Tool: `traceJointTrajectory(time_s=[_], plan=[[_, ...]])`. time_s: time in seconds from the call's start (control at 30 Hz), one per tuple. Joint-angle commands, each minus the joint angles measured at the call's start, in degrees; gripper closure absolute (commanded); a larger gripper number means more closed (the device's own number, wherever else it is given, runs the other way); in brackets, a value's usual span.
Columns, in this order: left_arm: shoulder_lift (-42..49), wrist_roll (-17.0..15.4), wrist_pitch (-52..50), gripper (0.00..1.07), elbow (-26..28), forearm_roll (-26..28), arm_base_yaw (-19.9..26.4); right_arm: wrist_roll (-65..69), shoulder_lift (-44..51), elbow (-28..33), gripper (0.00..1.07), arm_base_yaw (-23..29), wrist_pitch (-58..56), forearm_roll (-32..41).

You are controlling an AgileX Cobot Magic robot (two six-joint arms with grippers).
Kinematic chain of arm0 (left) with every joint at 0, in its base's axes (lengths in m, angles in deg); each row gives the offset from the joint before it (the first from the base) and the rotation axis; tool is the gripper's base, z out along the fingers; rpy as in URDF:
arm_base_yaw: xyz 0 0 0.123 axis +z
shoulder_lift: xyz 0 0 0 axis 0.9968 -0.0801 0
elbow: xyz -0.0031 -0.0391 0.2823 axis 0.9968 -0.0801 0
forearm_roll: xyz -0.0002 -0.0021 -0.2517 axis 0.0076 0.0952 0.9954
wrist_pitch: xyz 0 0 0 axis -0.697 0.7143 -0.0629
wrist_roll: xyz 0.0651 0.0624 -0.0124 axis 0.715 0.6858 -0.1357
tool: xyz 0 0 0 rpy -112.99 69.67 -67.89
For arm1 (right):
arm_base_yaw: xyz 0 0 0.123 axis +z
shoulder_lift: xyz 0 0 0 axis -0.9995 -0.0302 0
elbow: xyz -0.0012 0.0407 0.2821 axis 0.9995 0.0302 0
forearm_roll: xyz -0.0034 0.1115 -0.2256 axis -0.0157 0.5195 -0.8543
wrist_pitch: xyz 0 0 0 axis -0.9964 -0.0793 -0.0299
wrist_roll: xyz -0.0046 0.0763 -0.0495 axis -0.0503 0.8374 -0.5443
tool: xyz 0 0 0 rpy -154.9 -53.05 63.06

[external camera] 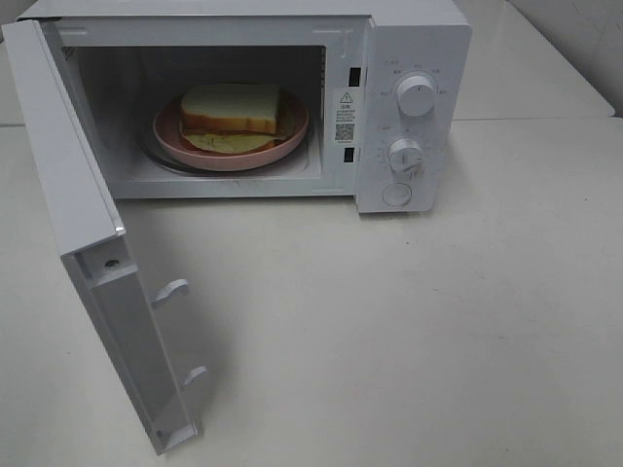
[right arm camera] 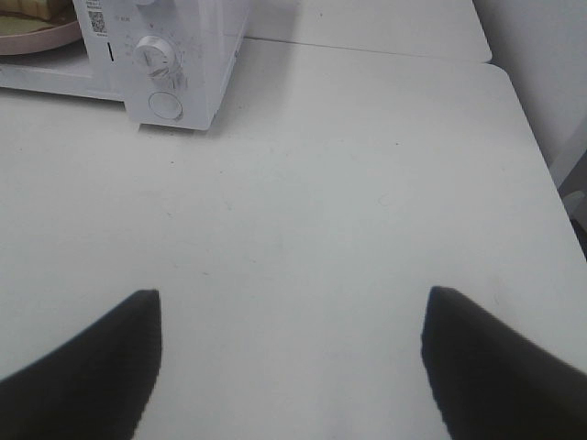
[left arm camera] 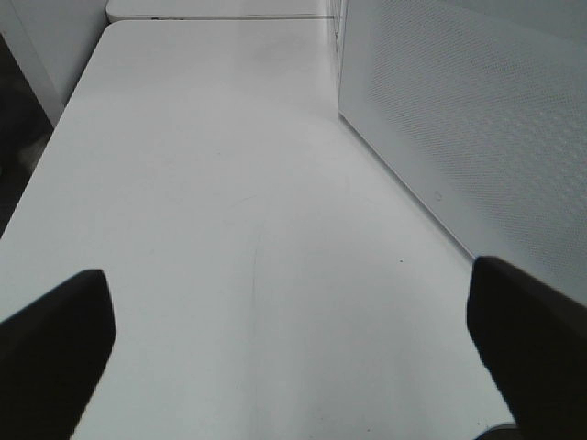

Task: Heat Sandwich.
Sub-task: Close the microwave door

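A sandwich (external camera: 231, 109) sits on a pink plate (external camera: 234, 162) inside the open microwave (external camera: 419, 58) in the upper middle of the high view, its door (external camera: 78, 214) swung wide at left. The left tool (left arm camera: 289, 302) and right tool (right arm camera: 293, 312) each hang over the white worktop (external camera: 409, 341), jaws spread and holding nothing.

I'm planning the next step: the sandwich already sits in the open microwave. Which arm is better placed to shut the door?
Left, probably. The door hangs open on the left, and its panel lies beside the open left end effector. The right end effector looks at the dials, away from the door.
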Motion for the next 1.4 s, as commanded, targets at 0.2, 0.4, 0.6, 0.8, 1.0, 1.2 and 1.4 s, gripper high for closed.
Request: traceJointTrajectory(time_s=[0.2, 0.4, 0.6, 0.8, 1.0, 1.2, 1.4], plan=[[0.5, 0.0, -0.6, 0.07, 0.0, 0.1, 0.1, 0.6, 1.5, 0.1, 0.32, -0.3, 0.4, -0.2], [0.5, 0.0, -0.6, 0.07, 0.0, 0.1, 0.1, 0.6, 1.5, 0.1, 0.32, -0.3, 0.4, -0.2], [0.4, 0.0, -0.8, 0.07, 0.6, 0.3, 0.1, 0.6, 1.5, 0.1, 0.32, -0.3, 0.4, -0.2], [-2.3, 0.0, -1.7, 0.09, 2.3, 0.0, 0.1, 0.6, 1.5, 0.1, 0.32, -0.3, 0.4, -0.2], [-9.8, 0.0, -4.5, 0.21, 2.6, -0.1, 0.1, 0.6, 1.5, 0.1, 0.32, -0.3, 0.4, -0.2], [-17.6, 0.0, -9.1, 0.49, 2.6, -0.1, 0.1, 0.6, 1.5, 0.1, 0.32, -0.3, 0.4, -0.2], [-26.9, 0.0, -18.0, 0.88, 0.9, -1.5, 0.1, 0.6, 1.5, 0.1, 0.32, -0.3, 0.4, -0.2]])
